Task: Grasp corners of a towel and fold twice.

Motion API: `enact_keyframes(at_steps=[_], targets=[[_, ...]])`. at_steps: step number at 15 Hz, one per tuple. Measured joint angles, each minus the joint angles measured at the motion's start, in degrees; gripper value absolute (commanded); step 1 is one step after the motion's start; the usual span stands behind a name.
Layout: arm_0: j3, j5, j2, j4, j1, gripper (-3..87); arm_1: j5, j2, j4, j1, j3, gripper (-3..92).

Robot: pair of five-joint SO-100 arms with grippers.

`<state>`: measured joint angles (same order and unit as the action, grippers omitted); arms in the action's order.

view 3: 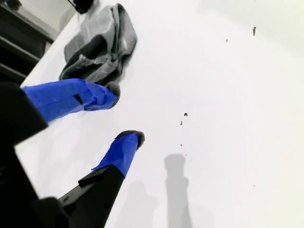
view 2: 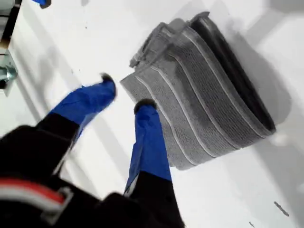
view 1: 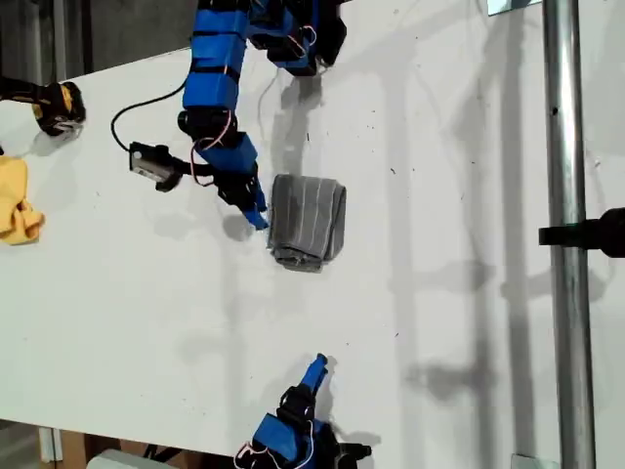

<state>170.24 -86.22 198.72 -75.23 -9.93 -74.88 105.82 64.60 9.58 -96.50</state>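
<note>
A: The towel point(view 1: 308, 222) sits folded into a compact grey bundle around the middle of the white tabletop point(view 1: 439, 293) in the exterior view, white stripes running along it, layers stacked at one edge

B: And the first gripper point(view 1: 256, 213) is right beside it, on the exterior view's left of the bundle. From the first wrist view, its blue jaws are spread with nothing between them, one fingertip point(view 2: 146, 108) just at the towel's edge point(view 2: 204, 90); whether it touches, hard to tell

A: Down at the bottom of the exterior view, the second gripper point(view 1: 314, 369) is well apart from the cloth. Its own camera shows the jaws point(view 3: 124, 113) parted, empty, bare tabletop under them, the towel point(view 3: 97, 45) far off ahead

B: Away at the exterior view's left edge lies a small yellow cloth point(view 1: 18, 202), nowhere near the action, with a yellow and black object point(view 1: 57, 106) above it. A metal pole point(view 1: 566, 234) runs upright down the exterior view's right
</note>
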Motion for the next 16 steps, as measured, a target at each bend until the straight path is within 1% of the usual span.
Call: enact_keyframes(at_steps=[2, 3, 4, 5, 7, 8, 9, 10, 11, 13, 14, 16], targets=[[1.3, 0.1, 0.1, 0.3, 0.1, 15.3, -4.7, 17.9, -3.4, -0.2, -20.6, -0.2], [2.2, 0.0, 0.1, 1.1, 0.2, 15.3, -8.9, 27.2, -6.7, -1.6, -32.3, -0.2], [3.4, -0.4, 0.1, 1.5, 0.4, 15.3, -12.4, 37.2, -7.3, -3.4, -44.2, -0.2], [4.5, -0.9, 0.1, 1.8, 0.4, 15.3, -16.4, 46.8, -5.8, -5.9, -54.0, -0.2], [7.0, -3.0, 0.1, 2.6, 1.4, 15.3, -19.8, 60.6, 0.5, -7.2, -62.9, 1.4], [7.7, -8.6, 0.1, 2.1, 2.4, 15.3, -21.2, 68.8, 3.7, -7.1, -67.9, 3.0], [7.9, -12.6, 0.1, 1.1, 4.0, 15.3, -23.6, 77.2, 10.3, -7.3, -70.0, 4.5], [8.2, -9.6, 0.1, 0.8, 4.8, 15.2, -19.3, 80.8, 14.6, -7.1, -70.3, 4.5], [8.2, -1.0, 0.1, 0.7, 4.9, 14.6, -13.6, 80.9, 15.8, -7.7, -70.6, 4.5], [8.2, 22.1, 0.1, 0.7, 4.0, 14.1, -11.2, 82.6, 16.3, -8.7, -70.5, 4.5], [8.2, 26.2, 0.1, 0.7, 3.9, 14.1, -11.1, 82.6, 16.6, -9.1, -70.5, 4.5], [8.2, 28.3, 0.1, 0.7, 4.0, 14.1, -11.1, 82.6, 16.6, -9.8, -70.5, 4.5]])
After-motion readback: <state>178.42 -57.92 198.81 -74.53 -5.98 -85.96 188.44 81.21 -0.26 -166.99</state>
